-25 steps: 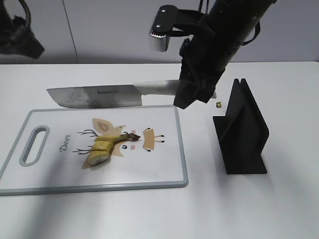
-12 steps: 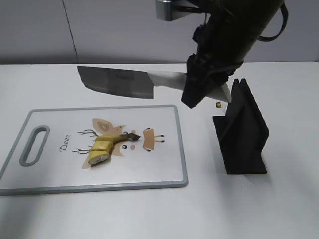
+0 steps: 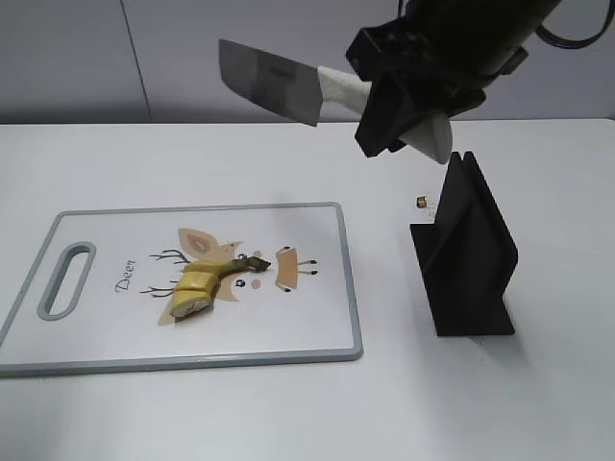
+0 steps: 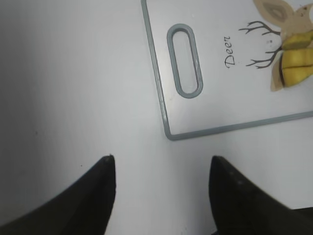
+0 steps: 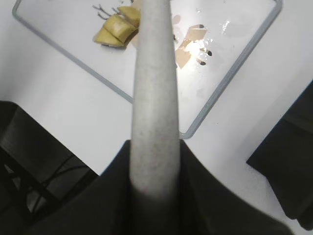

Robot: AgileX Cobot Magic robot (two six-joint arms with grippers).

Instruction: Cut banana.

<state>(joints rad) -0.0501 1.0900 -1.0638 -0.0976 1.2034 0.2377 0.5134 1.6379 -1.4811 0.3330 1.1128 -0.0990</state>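
A short yellow banana piece [image 3: 197, 286] with its stem lies on the white cutting board [image 3: 115, 331]; it also shows in the left wrist view [image 4: 295, 66] and the right wrist view [image 5: 117, 27]. My right gripper [image 3: 389, 106] is shut on the pale handle of a cleaver knife [image 3: 269, 84] and holds it high above the table, blade pointing left. The handle runs up the middle of the right wrist view [image 5: 154, 98]. My left gripper [image 4: 161, 169] is open and empty over bare table beside the board's handle-slot end [image 4: 185, 61].
A black knife stand [image 3: 466, 250] sits right of the board, just below the knife's handle end. A small gold-coloured speck [image 3: 422, 202] lies on the table beside it. The cutting board shows a deer drawing.
My right gripper has lifted the knife from just above the board's far edge up and to the right, tilting the blade. The banana and board have not moved.
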